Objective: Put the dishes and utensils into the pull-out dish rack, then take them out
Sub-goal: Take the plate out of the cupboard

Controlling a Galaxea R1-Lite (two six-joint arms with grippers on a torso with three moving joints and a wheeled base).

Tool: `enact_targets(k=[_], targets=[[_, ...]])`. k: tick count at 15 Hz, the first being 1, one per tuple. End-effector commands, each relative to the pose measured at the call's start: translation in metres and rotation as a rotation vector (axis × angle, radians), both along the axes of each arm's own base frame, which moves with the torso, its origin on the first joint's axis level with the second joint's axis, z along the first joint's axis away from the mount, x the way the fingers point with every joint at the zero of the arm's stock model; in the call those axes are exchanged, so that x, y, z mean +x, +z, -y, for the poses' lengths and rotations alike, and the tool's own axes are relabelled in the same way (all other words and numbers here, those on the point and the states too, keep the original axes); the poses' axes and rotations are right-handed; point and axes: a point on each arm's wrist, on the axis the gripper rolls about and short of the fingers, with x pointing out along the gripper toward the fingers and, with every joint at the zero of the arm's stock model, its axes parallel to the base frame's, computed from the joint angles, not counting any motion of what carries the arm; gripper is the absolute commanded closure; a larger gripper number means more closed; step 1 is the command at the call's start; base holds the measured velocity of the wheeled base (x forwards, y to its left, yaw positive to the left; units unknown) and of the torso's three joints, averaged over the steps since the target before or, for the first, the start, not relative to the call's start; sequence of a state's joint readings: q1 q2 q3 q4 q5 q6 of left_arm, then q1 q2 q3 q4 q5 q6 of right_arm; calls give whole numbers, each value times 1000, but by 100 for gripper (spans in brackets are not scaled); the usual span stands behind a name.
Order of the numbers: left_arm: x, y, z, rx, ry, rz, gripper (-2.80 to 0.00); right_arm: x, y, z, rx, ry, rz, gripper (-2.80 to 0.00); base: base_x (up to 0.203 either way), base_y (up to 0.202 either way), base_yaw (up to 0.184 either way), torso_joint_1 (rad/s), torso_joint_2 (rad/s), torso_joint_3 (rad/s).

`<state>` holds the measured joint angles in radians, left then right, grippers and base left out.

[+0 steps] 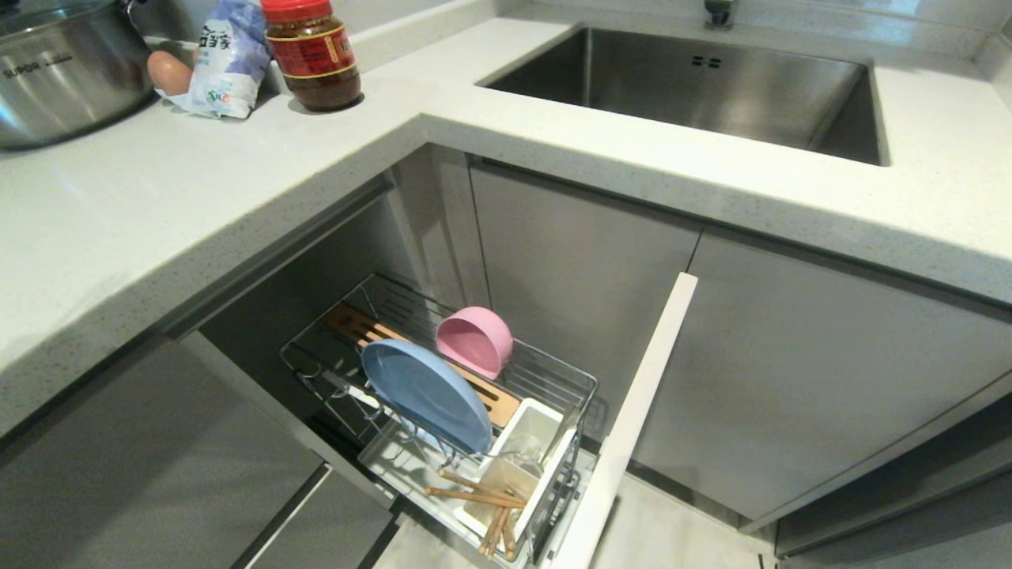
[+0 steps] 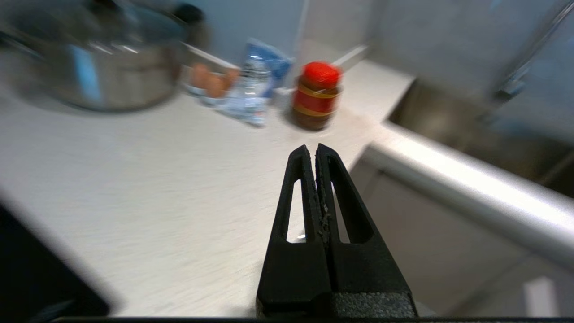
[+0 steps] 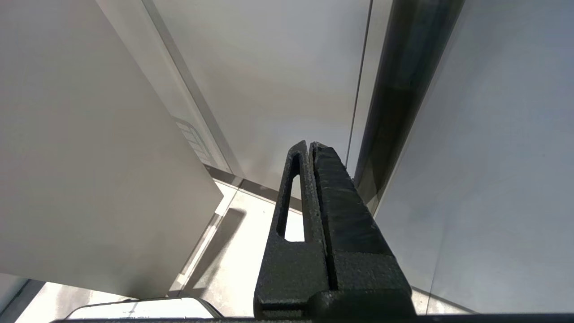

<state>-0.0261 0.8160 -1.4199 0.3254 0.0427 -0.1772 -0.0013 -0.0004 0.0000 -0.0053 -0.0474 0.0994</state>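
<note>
The pull-out dish rack (image 1: 581, 389) stands drawn out below the counter, its narrow white front panel (image 1: 632, 411) at the right end. A light blue plate (image 1: 425, 393) leans on edge in the prongs. Behind it a pink bowl (image 1: 474, 340) rests on its side over the wooden strip (image 1: 360, 324). The fork (image 1: 560, 435) and wooden chopsticks (image 1: 474, 496) stick out of the white utensil cup (image 1: 526, 431). Neither arm shows in the head view. My left gripper (image 2: 312, 150) is shut and empty above the countertop (image 2: 134, 179). My right gripper (image 3: 309, 146) is shut, down by cabinet fronts.
On the counter's far left stand a steel pot (image 1: 63, 71), an egg (image 1: 168, 73), a white-and-blue bag (image 1: 229, 59) and a red-lidded jar (image 1: 312, 51). The steel sink (image 1: 696, 87) lies to the right. Grey cabinet doors (image 1: 791, 371) flank the rack.
</note>
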Motion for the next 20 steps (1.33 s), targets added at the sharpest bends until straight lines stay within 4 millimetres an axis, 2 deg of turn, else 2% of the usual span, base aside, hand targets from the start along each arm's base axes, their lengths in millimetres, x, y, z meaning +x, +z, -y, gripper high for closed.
enact_targets(k=[1,5,10,15,18,19,20], targets=[[60,7,7,-162,-121,-108,0,0,0,0,0,0,5,0,0,0,0,0,0,0],[94,-5,35,-235,-233,-233,0,0,0,0,0,0,5,0,0,0,0,0,0,0],[109,-35,94,-261,-380,-425,0,0,0,0,0,1,5,0,0,0,0,0,0,0],[132,-76,146,-243,-328,-671,0,0,0,0,0,0,5,0,0,0,0,0,0,0],[148,-101,172,-199,-217,-746,0,0,0,0,0,0,5,0,0,0,0,0,0,0],[154,-110,180,-181,-164,-762,-280,0,0,0,0,0,5,0,0,0,0,0,0,0],[160,-119,188,-170,-113,-777,-280,0,0,0,0,0,5,0,0,0,0,0,0,0]])
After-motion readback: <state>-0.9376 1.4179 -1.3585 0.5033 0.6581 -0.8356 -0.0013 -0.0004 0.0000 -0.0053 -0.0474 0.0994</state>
